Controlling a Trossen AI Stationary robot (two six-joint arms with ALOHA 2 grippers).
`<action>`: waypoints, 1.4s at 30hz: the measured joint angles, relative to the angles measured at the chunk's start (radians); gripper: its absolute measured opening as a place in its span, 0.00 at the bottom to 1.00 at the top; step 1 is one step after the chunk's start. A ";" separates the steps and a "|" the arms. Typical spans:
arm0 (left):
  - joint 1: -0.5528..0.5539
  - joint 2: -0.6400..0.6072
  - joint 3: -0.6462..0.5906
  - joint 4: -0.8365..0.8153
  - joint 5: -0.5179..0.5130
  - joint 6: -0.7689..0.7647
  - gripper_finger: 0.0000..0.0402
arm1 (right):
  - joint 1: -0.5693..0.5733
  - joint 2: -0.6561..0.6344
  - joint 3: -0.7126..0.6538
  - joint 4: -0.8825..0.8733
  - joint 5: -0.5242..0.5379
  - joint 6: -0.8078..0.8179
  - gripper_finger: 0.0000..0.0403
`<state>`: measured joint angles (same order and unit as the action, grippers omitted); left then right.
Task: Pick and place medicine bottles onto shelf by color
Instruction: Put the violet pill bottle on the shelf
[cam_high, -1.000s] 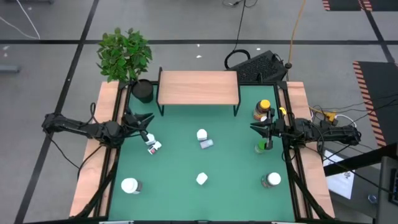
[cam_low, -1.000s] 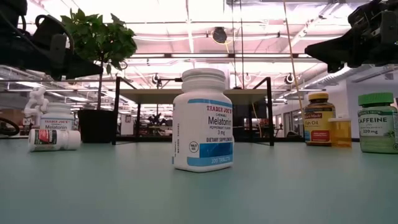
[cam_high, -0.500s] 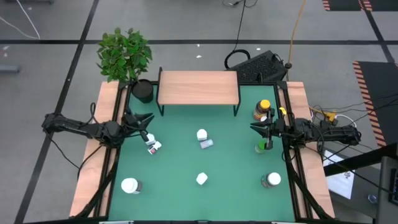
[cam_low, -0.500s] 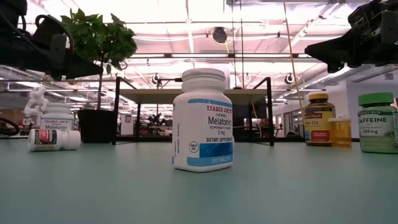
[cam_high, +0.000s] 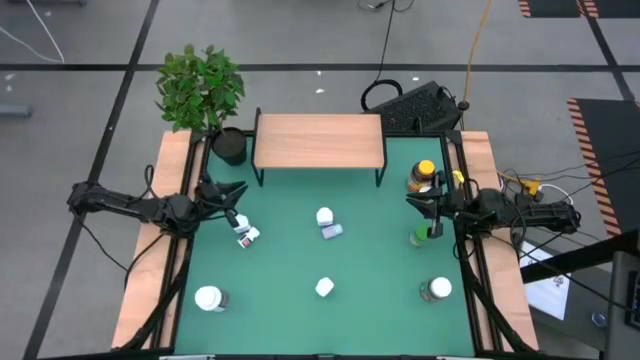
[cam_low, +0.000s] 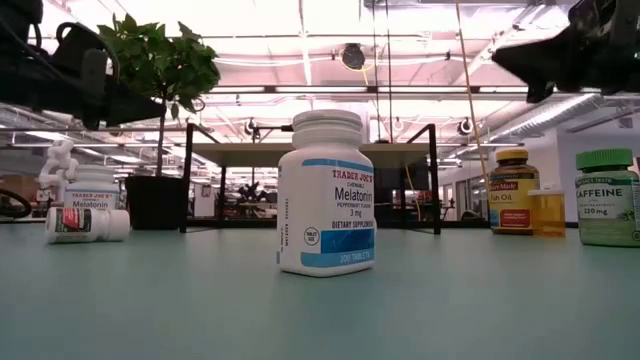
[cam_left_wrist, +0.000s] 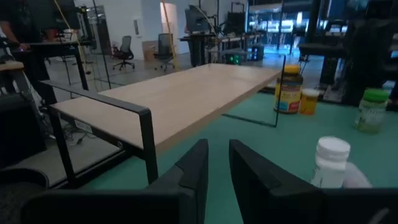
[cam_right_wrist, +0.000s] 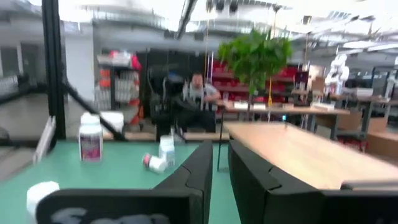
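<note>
Medicine bottles (cam_high: 325, 217) scattered on green worktop (cam_high: 370, 270) in front of shelf (cam_high: 318, 140), none on it. Likely light, rigid, slick plastic; grip mid-body, below cap. Left pincer (cam_high: 235, 192), right pincer (cam_high: 410, 204) nearly pressed together, empty.

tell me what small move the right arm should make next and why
Probably open the right hand and lower it toward the green bottle just beneath it. Its fingers are shut with nothing between them, the shelf holds no bottles yet, and that bottle looks to be the nearest one.
</note>
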<state>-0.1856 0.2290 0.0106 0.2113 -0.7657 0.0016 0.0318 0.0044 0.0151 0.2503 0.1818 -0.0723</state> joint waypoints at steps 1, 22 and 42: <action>0.000 0.000 0.000 0.007 0.000 -0.012 0.17 | 0.000 0.000 0.000 0.023 0.000 0.013 0.12; 0.016 0.000 0.000 0.086 -0.020 -0.006 0.17 | -0.003 0.001 0.000 0.192 0.527 -0.334 0.12; 0.196 0.131 0.239 -0.225 0.111 0.012 0.17 | -0.177 0.151 0.000 0.465 0.322 -0.229 0.12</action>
<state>0.0108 0.3596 0.2492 -0.0139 -0.6552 0.0133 -0.1455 0.1556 0.0151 0.7154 0.5042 -0.3017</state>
